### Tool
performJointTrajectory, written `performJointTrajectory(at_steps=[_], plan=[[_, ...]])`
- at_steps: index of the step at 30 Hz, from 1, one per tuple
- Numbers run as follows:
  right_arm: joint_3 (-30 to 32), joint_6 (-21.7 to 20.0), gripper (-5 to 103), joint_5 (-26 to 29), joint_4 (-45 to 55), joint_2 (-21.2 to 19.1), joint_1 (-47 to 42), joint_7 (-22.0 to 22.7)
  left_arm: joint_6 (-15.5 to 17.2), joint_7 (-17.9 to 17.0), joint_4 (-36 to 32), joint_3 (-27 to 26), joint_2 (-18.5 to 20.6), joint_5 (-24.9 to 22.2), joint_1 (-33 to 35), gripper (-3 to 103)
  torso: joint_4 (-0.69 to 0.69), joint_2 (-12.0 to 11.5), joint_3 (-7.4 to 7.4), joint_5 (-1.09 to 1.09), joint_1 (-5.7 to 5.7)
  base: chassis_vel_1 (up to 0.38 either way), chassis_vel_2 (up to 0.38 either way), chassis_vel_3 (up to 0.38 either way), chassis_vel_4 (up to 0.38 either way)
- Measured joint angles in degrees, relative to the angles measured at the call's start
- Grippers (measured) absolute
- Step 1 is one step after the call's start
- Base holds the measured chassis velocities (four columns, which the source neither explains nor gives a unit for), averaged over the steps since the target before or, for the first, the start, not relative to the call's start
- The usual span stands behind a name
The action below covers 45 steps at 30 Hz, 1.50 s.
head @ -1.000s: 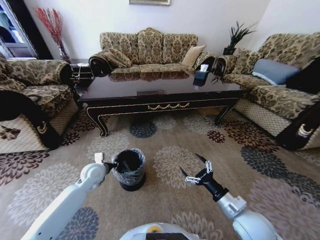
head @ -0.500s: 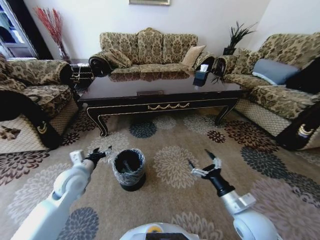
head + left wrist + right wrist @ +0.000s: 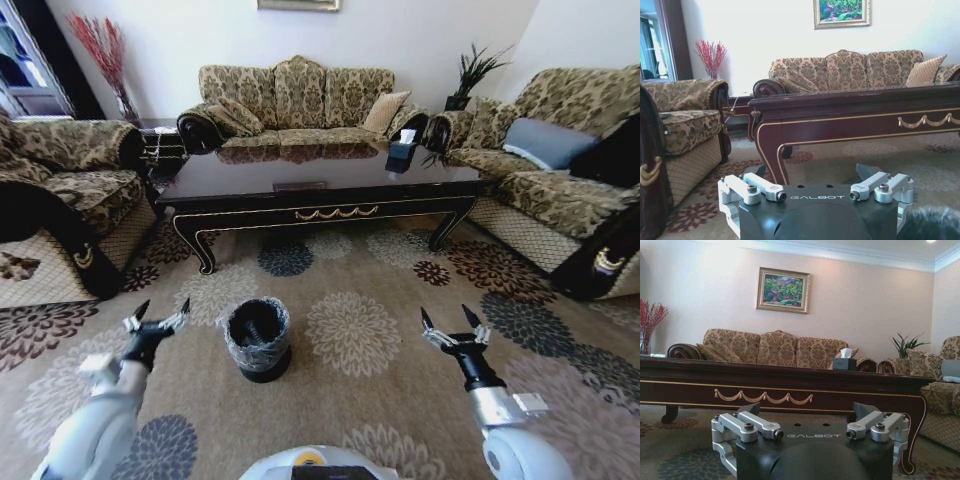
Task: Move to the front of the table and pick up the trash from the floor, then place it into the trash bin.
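Observation:
The trash bin (image 3: 258,338), a small black bucket with a crinkled grey liner, stands on the patterned carpet floor (image 3: 400,285) in front of the dark wooden table (image 3: 300,168). My left gripper (image 3: 157,315) hovers open to the left of the bin, apart from it. Off to the bin's right, my right gripper (image 3: 452,325) also stands open above the carpet. Nothing sits between either pair of fingers. Both wrist views look level at the table (image 3: 840,102) (image 3: 765,375) over the open left gripper (image 3: 815,172) and right gripper (image 3: 807,410). The trash is out of view.
Patterned sofas ring the table: one behind it (image 3: 300,95), an armchair (image 3: 60,200) at the left, a couch (image 3: 560,180) at the right. A tissue box (image 3: 403,150) sits on the table's far right corner. Open carpet lies between the bin and the table.
Both arms have swung outward. The left gripper left the bin's rim and moved left and up. The right gripper moved right, away from the bin.

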Motion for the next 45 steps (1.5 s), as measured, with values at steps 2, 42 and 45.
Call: performJointTrajectory(at_steps=[2,42,45], plan=[[0.1,0.3,100,-0.3,0.3,0.0,-0.3,-0.7,-2.7,0.9,-0.2,-0.2,-0.6,0.2,2.3,100,0.00,0.0,0.00,0.00,0.00,0.000,0.000,0.000,0.000],[0.9,-0.3,100,-0.7,2.1,-1.5,-0.2,-2.3,-4.8,1.1,-2.7,2.7,-1.3,0.7,3.6,100,-0.01,0.0,0.02,0.01,0.01,0.026,-0.025,-0.024,0.025],[0.9,-0.3,100,-0.7,2.1,-1.5,-0.2,-2.3,-4.8,1.1,-2.7,2.7,-1.3,0.6,3.6,100,0.00,0.0,0.01,0.00,0.01,0.213,-0.209,-0.213,0.229]])
